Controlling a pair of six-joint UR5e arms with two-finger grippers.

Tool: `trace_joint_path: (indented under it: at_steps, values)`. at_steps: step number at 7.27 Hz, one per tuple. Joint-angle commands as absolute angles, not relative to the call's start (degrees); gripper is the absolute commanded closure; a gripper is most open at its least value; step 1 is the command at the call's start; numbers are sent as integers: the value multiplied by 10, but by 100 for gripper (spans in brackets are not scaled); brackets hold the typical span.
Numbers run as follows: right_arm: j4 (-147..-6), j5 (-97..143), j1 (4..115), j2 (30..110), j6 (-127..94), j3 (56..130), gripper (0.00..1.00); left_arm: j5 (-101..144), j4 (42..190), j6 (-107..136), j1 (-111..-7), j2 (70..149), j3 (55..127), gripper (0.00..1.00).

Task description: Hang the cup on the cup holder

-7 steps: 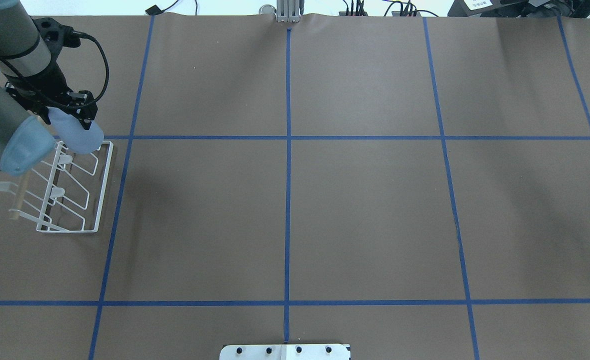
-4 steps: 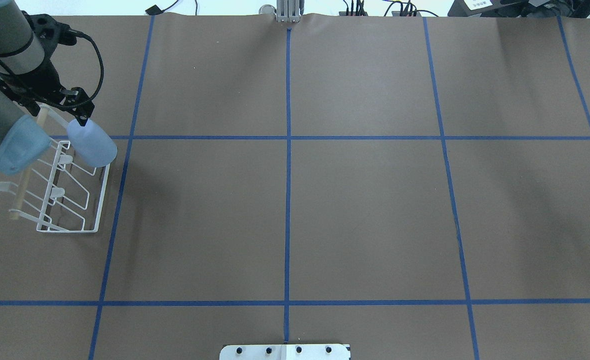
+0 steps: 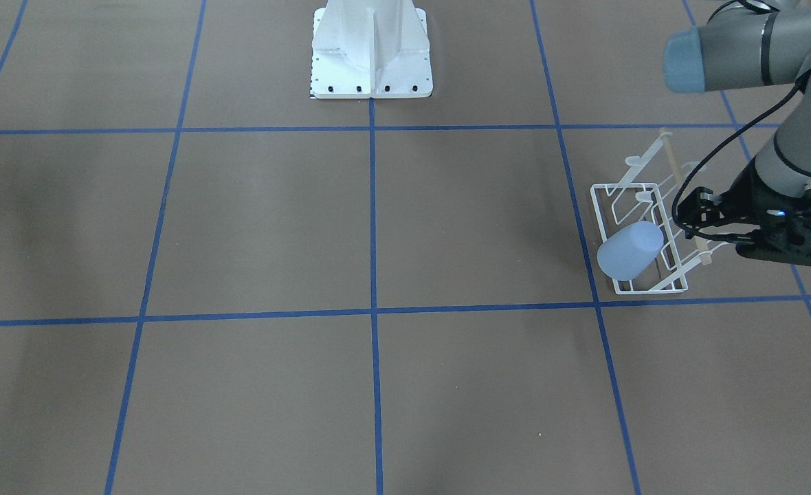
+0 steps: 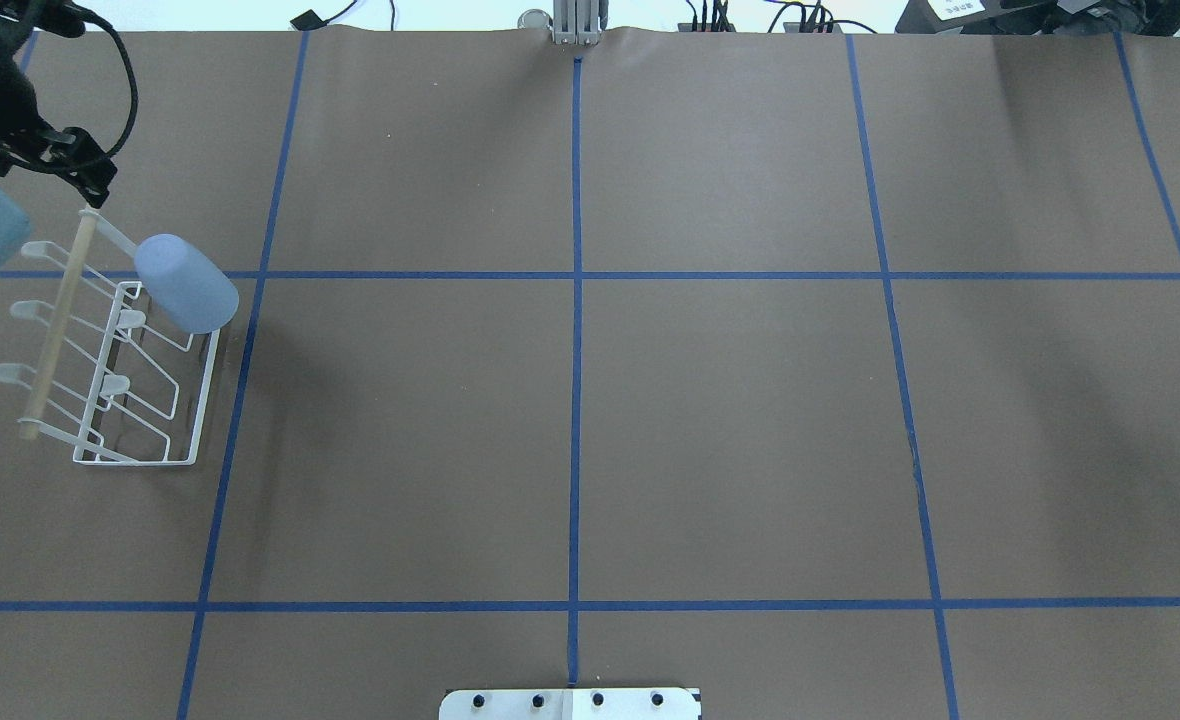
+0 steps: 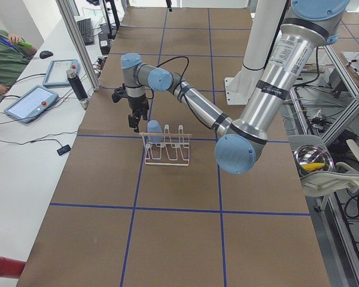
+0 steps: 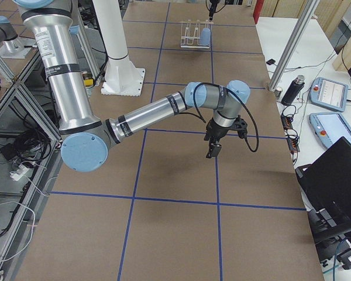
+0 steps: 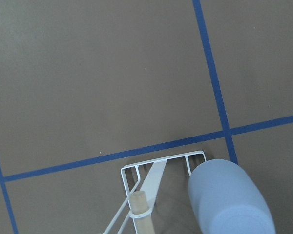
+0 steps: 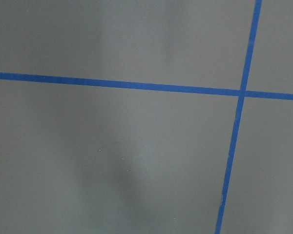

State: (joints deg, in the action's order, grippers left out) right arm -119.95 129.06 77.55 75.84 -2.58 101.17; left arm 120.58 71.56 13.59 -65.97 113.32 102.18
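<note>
Let go of the cup (image 4: 186, 283) within the last second and drew back toward the far-left corner of the table (image 4: 710, 430); was clamped on it over the rack a second ago. Holding nothing now, with the left jaws apart as far as the front view shows, just past the far end of the cup holder (image 4: 55, 325). The right jaws are open and empty in the right view, though only a sliver at the table's right edge from overhead, and nothing of them in the wrist view.

Hung tilted on the end prong on the side facing the table's middle, mouth down toward the frame, closed bottom up and outward. Sits near the table's left edge, toward the far-left corner.

Looks done, or nearly. Could still come undone: rests on one slanted prong only, and being light and smooth would probably slide off or swing if jolted. Likeliest cause would be a brush from the wrist or its hanging cable (image 4: 133, 90) against the wooden bar (image 3: 675, 165), close by in the front view. Made of thin wire, so probably easy to shift or tip. Cannot tell how deep over the prong.
</note>
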Motion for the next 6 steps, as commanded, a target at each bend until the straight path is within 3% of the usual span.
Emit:
trace_joint_path:
  at_steps: [1, 4, 6]
  values:
    - [-1154, 1287, 776, 755, -33, 1009, 0, 1225, 752, 99, -730, 1094, 1032, 1]
    - [-1030, 1281, 794, 822, -27, 997, 0, 1247, 799, 98, -793, 1053, 1029, 1]
    - [-975, 1281, 816, 862, -33, 979, 0, 1252, 844, 98, -809, 1026, 972, 1]
